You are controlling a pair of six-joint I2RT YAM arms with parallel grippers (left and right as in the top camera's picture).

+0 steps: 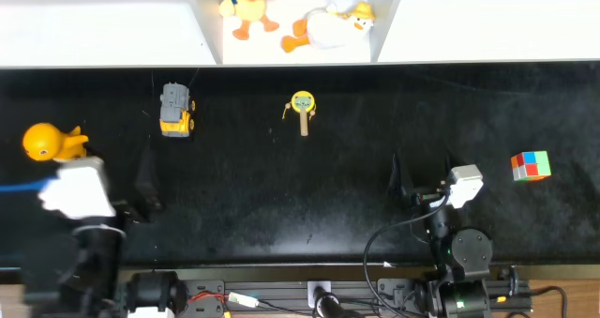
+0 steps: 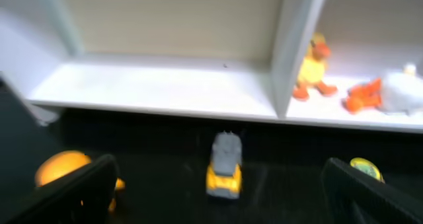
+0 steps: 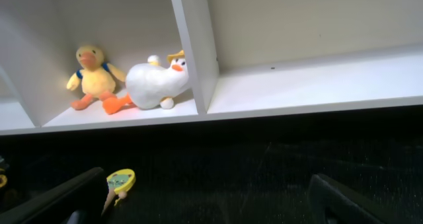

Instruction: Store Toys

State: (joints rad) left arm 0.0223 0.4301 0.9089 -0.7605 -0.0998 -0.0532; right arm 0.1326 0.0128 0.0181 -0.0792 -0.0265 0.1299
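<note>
Plush ducks shelved (middle bay); truck, likely rattle, cube, orange toy on table.

You're at a robotics lab bench, not a home. A black worktop spans the frame, a plain white cubby shelf runs along the top edge, and loose cables and arm bases line the bottom edge.

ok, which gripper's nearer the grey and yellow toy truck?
Left. The left gripper sits short of the toy truck, slightly to its left, the truck straight ahead between its open jaws. The right gripper is well off to the truck's right, beyond the yellow rattle.
</note>
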